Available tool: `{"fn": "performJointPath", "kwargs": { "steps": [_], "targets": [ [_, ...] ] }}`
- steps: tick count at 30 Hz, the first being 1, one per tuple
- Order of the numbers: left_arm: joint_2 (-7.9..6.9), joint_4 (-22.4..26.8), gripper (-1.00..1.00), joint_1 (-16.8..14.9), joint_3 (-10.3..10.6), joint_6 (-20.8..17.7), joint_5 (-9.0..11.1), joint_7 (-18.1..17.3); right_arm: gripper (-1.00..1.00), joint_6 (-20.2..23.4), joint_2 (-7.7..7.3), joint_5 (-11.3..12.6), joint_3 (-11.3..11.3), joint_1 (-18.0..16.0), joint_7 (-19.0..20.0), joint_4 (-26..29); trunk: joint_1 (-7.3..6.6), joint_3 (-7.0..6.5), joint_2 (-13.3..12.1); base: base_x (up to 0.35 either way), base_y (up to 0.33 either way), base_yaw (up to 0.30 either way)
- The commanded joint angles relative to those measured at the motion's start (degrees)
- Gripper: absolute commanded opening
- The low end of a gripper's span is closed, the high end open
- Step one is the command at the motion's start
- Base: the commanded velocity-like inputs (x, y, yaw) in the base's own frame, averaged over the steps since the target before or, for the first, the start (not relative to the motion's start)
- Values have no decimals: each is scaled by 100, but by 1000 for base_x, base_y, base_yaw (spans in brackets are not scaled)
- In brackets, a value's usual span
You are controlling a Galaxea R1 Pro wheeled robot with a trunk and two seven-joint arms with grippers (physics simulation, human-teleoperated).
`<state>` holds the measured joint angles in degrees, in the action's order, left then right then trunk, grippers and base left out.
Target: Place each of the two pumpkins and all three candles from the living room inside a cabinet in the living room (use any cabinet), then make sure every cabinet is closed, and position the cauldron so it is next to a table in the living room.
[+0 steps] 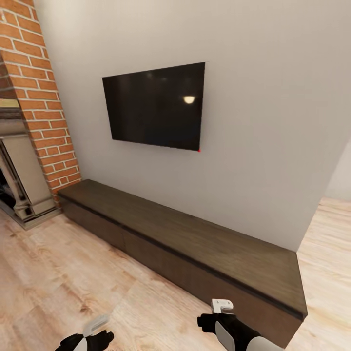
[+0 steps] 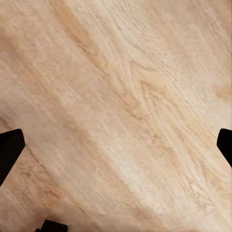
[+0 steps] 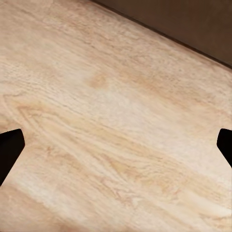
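Pale plastered wall [image 1: 273, 122], light wood-plank floor [image 1: 58, 273], long low dark-brown wooden cabinet [image 1: 195, 243] against the wall with fronts flush, black wall-mounted television [image 1: 156, 105], red-brick fireplace column [image 1: 41, 97], right gripper [image 3: 116, 145] jaws spread, empty, left gripper [image 2: 116, 150] likewise.

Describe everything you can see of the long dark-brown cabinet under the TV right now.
The long, low dark-brown wooden cabinet runs along the pale wall beneath the black wall-mounted TV, standing on the light wood-plank floor. Its flat top looks wood-grained and bare. The fronts are flat and handleless, with a vertical seam between panels, and all appear closed. One end sits near the red brick column. Nothing touches it; the right tool hovers before its front.
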<state>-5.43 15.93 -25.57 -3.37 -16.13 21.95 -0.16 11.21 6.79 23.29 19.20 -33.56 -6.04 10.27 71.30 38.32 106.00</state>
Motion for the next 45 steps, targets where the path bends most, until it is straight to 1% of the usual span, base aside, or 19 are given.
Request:
{"fn": "performJointPath", "kwargs": {
  "steps": [1, 13, 17, 24, 31, 45],
  "targets": [
    [4, 10, 100, -1, -34, -39, 20, -2, 100, 31, -2, 53, 49, -1, -38, 13, -1, 6, 3, 0, 0, 290],
    [4, -6, 100, -1, -34, -39, 18, -1, 100, 17, -2, 53, 52, -1, -39, 10, -1, 6, 3, 0, 0, 290],
    [0, -39, 100, -1, -37, -39, 12, -2, 100, -56, -2, 53, 54, -1, -38, -17, -1, 6, 3, 4, 0, 290],
    [1, -46, 100, -1, -38, -39, 11, -2, 100, -91, -2, 53, 63, -1, -38, -52, -1, 6, 3, 84, 0, 290],
    [1, -46, 100, -1, -35, -39, 11, -2, 100, -92, -2, 53, 73, -1, -38, -59, -1, 6, 3, 178, 20, 290],
    [9, -63, 100, -1, -32, -30, 11, -2, 100, -92, 0, 53, 82, -1, -38, -60, -1, 6, 3, 269, 146, 290]
  ]
}}
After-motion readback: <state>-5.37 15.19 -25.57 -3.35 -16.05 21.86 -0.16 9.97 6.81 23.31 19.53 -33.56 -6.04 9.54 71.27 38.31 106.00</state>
